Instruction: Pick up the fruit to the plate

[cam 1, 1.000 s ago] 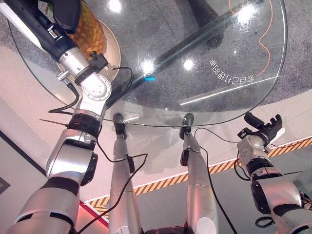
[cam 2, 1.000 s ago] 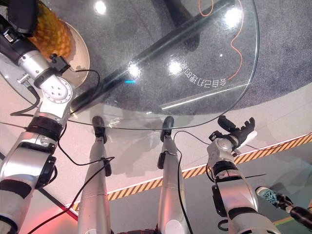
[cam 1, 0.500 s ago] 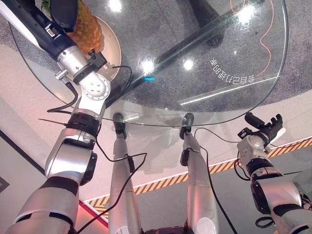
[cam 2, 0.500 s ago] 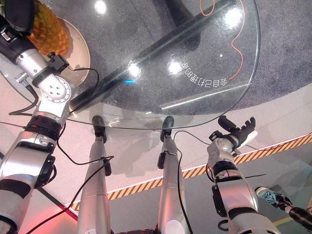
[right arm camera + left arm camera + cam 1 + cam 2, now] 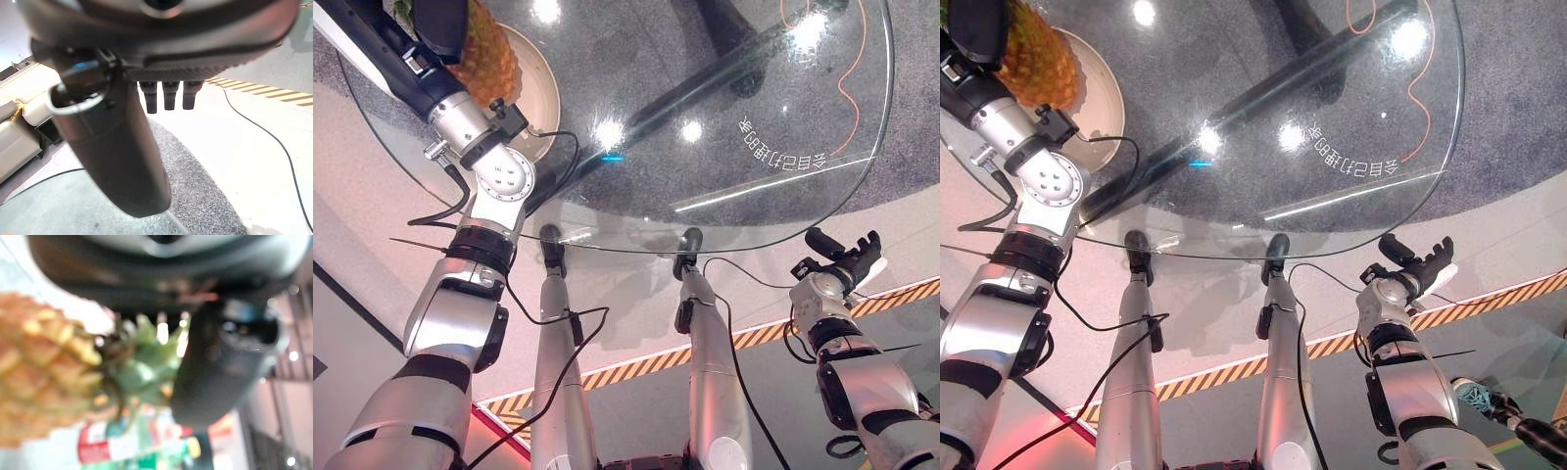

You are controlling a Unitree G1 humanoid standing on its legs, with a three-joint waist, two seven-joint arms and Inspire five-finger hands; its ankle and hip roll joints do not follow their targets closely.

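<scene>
At the far left, the left robot hand [image 5: 445,24] is seen over the beige round plate [image 5: 541,83], which sits on the round clear glass worktop [image 5: 724,117]. A golden-brown, scaly pineapple with a green leafy crown [image 5: 489,54] is held in that robot hand, whose dark fingers are curled round the fruit; in the left wrist view the thumb [image 5: 215,377] is shown beside the crown. The fruit is held over the plate's rim side, and whether it touches the plate cannot be told. The step in hand is judged to be the placing: the pineapple has been carried to the plate and is not yet released. The next move would call for the fruit to be lowered until it rests inside the plate, then for the fingers to be loosened without the fruit being tipped. At the right, beyond the worktop's edge, the right robot hand [image 5: 1420,259] is held idle, its fingers spread and nothing grasped.
</scene>
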